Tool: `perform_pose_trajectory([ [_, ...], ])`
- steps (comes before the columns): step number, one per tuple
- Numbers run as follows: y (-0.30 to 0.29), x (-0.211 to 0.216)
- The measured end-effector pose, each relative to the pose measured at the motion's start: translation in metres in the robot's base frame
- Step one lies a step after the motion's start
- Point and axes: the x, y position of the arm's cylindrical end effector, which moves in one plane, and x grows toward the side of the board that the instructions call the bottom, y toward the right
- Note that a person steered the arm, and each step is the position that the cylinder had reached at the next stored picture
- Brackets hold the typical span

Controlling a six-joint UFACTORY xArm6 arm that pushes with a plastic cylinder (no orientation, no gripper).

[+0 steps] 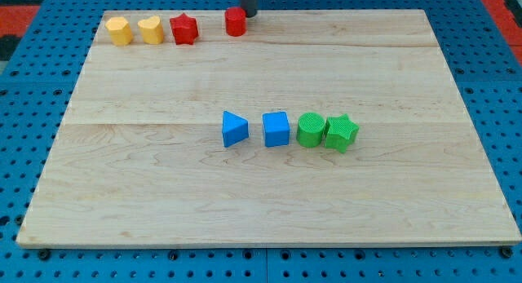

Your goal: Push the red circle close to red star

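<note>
The red circle stands near the board's top edge, a little left of centre. The red star stands to its left, with a gap of about one block's width between them. My tip comes down at the view's top edge, right beside the red circle on its upper right side, touching or nearly touching it.
A yellow heart and a yellow hexagon stand in a row left of the red star. At mid-board stand a blue triangle, a blue cube, a green circle and a green star. The wooden board lies on a blue pegboard.
</note>
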Motion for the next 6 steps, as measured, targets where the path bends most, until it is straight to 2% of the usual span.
perform_pose_trajectory([
  [6,0.012,0.035],
])
